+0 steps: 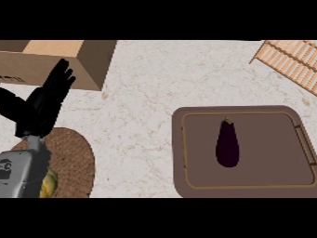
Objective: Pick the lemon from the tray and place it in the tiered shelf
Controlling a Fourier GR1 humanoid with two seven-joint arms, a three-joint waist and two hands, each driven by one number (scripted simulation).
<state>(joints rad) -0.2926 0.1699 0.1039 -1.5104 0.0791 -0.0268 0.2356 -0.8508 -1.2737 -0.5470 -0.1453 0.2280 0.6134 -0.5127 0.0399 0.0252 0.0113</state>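
A brown rectangular tray (195, 181) lies on the counter at the lower right. On it rests a dark purple eggplant (227, 143), lengthwise, stem end away from me; I see no lemon on the tray. The slatted wooden tiered shelf (301, 62) shows at the upper right corner, partly cut off. My left hand (41, 104) stands open at the left, fingers straight and pointing up, far from the tray and holding nothing. The right hand is not in view.
A cardboard box (51, 60) sits at the upper left, just behind my left hand. A round woven mat (75, 160) lies at the lower left, with a yellowish object (49, 183) partly hidden behind my left forearm. Marbled counter lies between mat and tray.
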